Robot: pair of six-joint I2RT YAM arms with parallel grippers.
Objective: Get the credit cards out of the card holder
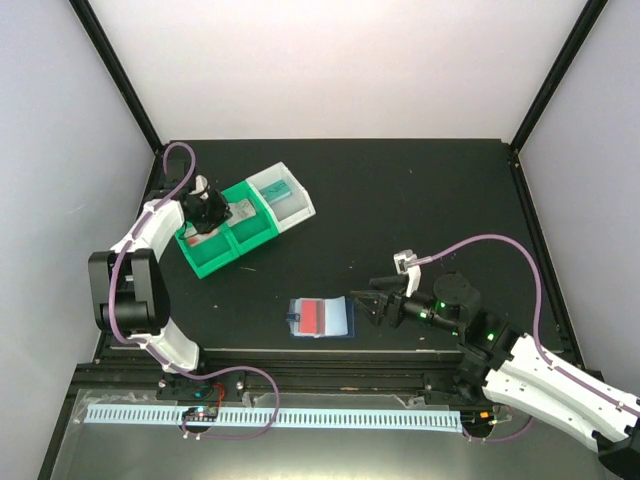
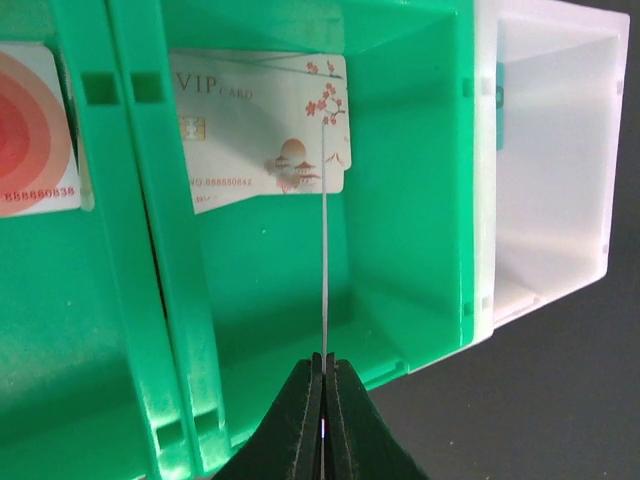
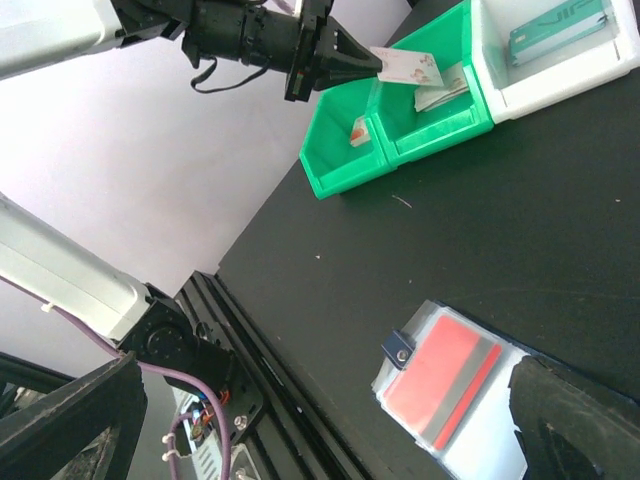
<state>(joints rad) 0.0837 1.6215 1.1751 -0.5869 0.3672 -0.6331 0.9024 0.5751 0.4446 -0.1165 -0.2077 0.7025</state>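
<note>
The card holder [image 1: 320, 317] lies flat on the black table, a pale-blue sleeve with a dark tab [image 3: 398, 351] and a red card [image 3: 440, 380] inside it. My right gripper [image 1: 365, 300] hovers just right of it, open, with nothing between its fingers [image 3: 580, 420]. My left gripper [image 2: 325, 375] is shut on a thin credit card [image 2: 325, 250], seen edge-on, above the green tray [image 2: 400, 250]. The right wrist view shows that held credit card [image 3: 405, 65] upright over the tray. A VIP card [image 2: 265, 130] lies in one compartment and a red-ringed card [image 2: 30, 130] in the adjoining one.
The green tray [image 1: 215, 262] with its white end bin [image 1: 297, 212] stands at the back left; a teal card [image 3: 555, 25] lies in the bin. Black frame rails [image 1: 330, 358] run along the near table edge, with cables by the arm bases.
</note>
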